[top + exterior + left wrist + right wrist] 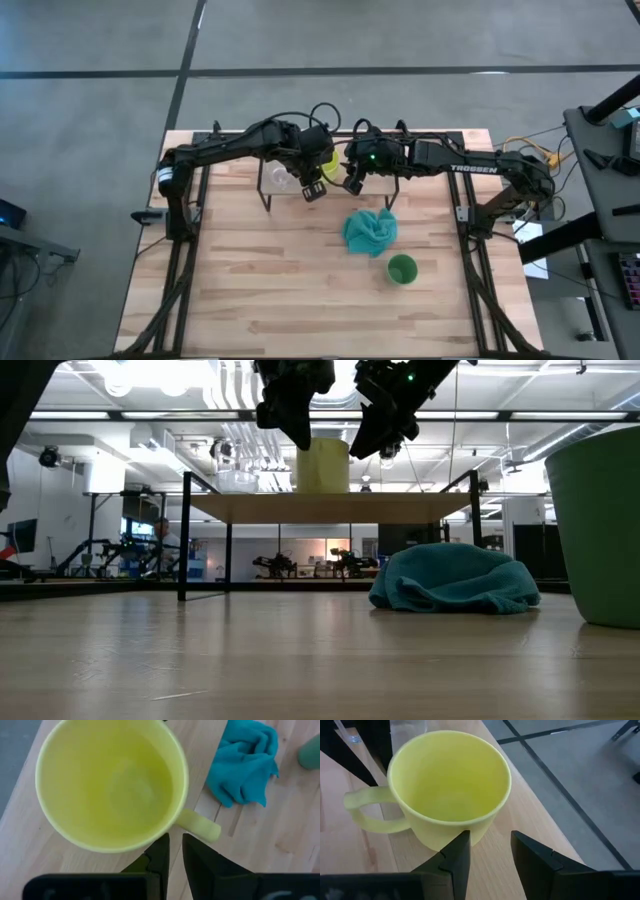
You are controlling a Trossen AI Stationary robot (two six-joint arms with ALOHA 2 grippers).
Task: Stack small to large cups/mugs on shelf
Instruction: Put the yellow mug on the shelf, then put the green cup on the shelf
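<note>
High view is showing the yellow mug (329, 163) sitting upright on the shelf (275, 186), near its middle, with both arms crowding in over it. Beside it on the same plank, the small clear glass cup (283, 178) is standing to the left. Left wrist view is looking straight down into the mug, its handle (199, 824) sticking out toward the teal cloth (246, 761). The left gripper (312, 189) is hanging just above the mug, its fingers (159, 854) standing only a narrow gap apart and gripping nothing. The right gripper (351, 184) is hovering right beside the mug on the other side, fingers (456, 856) partly open and holding nothing, the mug wall sitting just ahead of the gap. Out on the worktop (250, 280), the teal cloth is lying crumpled in front of the shelf, and the green cup (401, 269) is standing upright beyond it, well apart from the shelf.
</note>
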